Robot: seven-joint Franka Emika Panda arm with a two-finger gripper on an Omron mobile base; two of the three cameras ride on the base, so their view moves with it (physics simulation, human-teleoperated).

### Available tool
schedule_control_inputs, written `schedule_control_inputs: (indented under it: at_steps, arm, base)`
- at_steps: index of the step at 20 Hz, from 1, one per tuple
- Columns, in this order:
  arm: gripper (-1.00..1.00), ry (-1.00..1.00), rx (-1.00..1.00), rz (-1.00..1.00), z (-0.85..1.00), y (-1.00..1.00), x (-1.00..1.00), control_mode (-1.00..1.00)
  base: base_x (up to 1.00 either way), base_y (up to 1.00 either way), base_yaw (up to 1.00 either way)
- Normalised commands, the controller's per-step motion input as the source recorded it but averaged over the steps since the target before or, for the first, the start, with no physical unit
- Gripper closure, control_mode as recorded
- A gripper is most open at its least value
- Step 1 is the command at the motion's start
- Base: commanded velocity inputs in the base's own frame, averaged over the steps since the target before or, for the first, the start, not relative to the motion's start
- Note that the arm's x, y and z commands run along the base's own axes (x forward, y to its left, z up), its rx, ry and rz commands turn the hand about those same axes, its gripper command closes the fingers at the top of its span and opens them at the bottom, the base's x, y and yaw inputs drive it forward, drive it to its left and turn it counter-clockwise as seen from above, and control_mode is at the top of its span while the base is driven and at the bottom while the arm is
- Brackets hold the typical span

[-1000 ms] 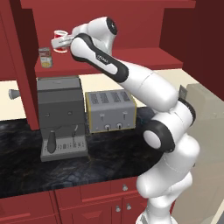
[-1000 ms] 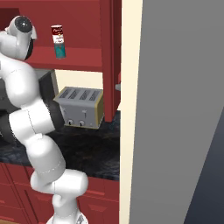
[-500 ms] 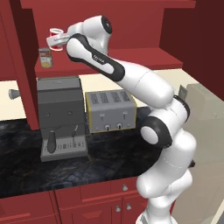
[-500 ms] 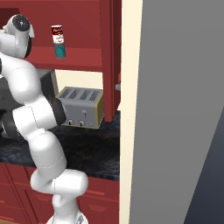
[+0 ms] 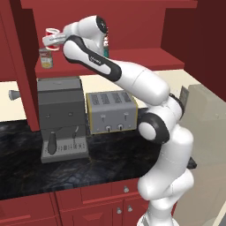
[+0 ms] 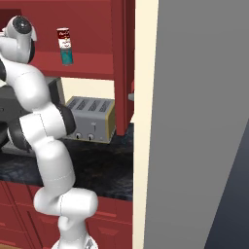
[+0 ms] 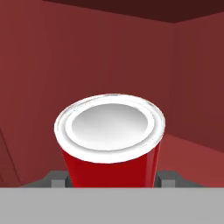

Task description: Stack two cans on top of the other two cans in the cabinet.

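A bright red can with a white top band (image 5: 51, 38) is sitting between the fingers of the two-finger gripper (image 5: 50, 40), which is closing on its sides and holding it up inside the large dark red wooden wall cabinet (image 5: 132, 26). From the hand camera the can (image 7: 110, 140) is filling the space directly ahead of the fingers, its pale top facing the lens and the cabinet's back wall (image 7: 87, 57) lying beyond it. Just below the gripper, a can with a tan-grey label and red upper band (image 5: 45, 58) is standing on the cabinet shelf; whether the held can is touching it is hard to tell. Off to the arm's side, a can with a dark red and white top and a teal bottom is standing on the shelf. Well beneath the hand, a grey coffee machine (image 5: 62, 117) and a silver four-slot toaster (image 5: 111, 111) are standing on the dark counter (image 5: 88, 163).
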Motion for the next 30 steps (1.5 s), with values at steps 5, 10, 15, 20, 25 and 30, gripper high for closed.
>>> schedule_control_inputs:
  at_steps: [5,10,15,20,25,30]
  arm:
    - [1.00,0.00,-0.01,0.00,0.00,0.16,0.13,-1.00]
    - [1.00,0.00,-0.04,0.00,0.00,0.16,0.21,-1.00]
    - [1.00,0.00,-0.04,0.00,0.06,0.16,0.18,-1.00]
    - [1.00,0.01,-0.02,0.00,0.09,0.11,0.06,-1.00]
    - [1.00,0.03,-0.02,0.00,0.02,0.00,0.00,-1.00]
    - [1.00,0.07,-0.02,0.00,0.00,0.00,0.00,-1.00]
  base:
    - [0.00,0.00,0.00]
    - [0.00,0.00,0.00]
    - [0.00,0.00,0.00]
    - [0.00,0.00,0.00]
    - [0.00,0.00,0.00]
    - [0.00,0.00,0.00]
